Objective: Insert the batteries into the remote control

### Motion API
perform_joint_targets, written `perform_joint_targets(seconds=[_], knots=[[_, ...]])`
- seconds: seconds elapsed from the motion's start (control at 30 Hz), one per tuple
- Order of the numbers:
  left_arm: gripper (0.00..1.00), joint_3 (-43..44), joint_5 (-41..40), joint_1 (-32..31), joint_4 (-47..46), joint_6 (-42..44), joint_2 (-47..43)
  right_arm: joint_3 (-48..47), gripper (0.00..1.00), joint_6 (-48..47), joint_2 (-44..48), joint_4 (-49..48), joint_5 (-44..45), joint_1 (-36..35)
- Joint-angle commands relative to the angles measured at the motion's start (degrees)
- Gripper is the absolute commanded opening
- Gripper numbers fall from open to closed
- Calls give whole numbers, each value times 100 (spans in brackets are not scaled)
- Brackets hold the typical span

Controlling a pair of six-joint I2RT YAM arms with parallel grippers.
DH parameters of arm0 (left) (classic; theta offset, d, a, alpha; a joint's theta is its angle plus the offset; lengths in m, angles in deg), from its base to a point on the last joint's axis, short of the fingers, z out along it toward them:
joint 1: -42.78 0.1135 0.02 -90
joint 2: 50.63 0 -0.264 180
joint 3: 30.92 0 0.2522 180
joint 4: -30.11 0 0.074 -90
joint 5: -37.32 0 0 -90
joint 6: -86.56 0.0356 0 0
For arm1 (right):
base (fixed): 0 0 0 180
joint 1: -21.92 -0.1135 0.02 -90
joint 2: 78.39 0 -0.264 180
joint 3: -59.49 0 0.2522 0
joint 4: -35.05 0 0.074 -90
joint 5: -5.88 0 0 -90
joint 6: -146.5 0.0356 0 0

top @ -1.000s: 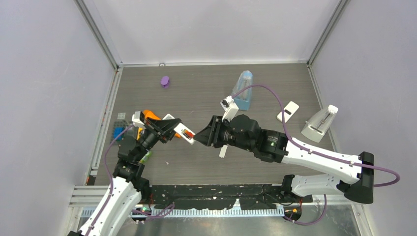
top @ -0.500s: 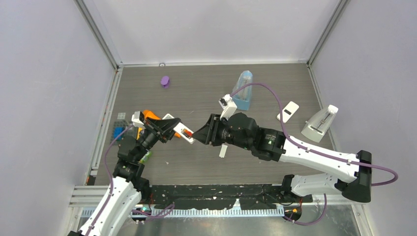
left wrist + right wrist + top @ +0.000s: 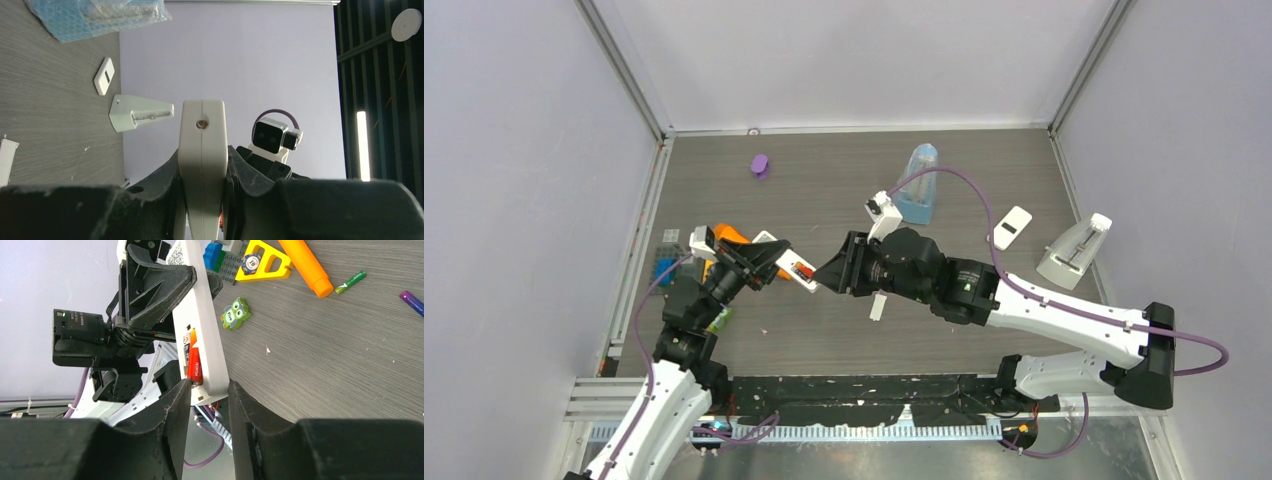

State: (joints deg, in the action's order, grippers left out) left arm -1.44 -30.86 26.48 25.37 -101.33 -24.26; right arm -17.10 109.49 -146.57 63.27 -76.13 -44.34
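My left gripper [image 3: 772, 262] is shut on the white remote control [image 3: 790, 267] and holds it raised above the table, open compartment up. In the left wrist view the remote control [image 3: 202, 125] stands clamped between the left gripper [image 3: 203, 152] fingers. A red battery [image 3: 194, 365] lies in the compartment, a second cell [image 3: 186, 342] behind it. My right gripper [image 3: 206, 390] closes over the remote's [image 3: 202, 325] free end, one finger against the red battery, the other on the opposite side. Loose green [image 3: 350, 282] and purple [image 3: 412, 301] batteries lie on the table.
Near the left arm lie an orange marker [image 3: 305, 265], a yellow triangle [image 3: 265, 260], toy bricks [image 3: 215, 255] and an owl figure [image 3: 234, 313]. A blue bagged item [image 3: 917, 185], a small white slab [image 3: 1010, 227], a white wedge device [image 3: 1074, 252] and a purple lump [image 3: 760, 165] sit farther off.
The right arm has shifted slightly left, bringing its fingers further onto the remote's end. The left arm and remote have stayed still.
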Motion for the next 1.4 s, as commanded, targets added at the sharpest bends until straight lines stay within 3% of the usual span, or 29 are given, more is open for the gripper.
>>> perform_joint_targets(seconds=[0.0, 0.6, 0.97, 1.37], knots=[[0, 273, 327, -40, -557, 24, -139, -234, 39, 156, -193, -109, 119, 10], [0, 260, 501, -40, -1127, -84, 17, -158, 36, 436, -516, 75, -93, 144], [0, 350, 310, -32, -1184, 992, 10, 224, 53, 605, 50, 330, -77, 349], [0, 577, 408, -32, -1110, 2140, 126, 485, 77, -119, 1120, 403, -63, 459]])
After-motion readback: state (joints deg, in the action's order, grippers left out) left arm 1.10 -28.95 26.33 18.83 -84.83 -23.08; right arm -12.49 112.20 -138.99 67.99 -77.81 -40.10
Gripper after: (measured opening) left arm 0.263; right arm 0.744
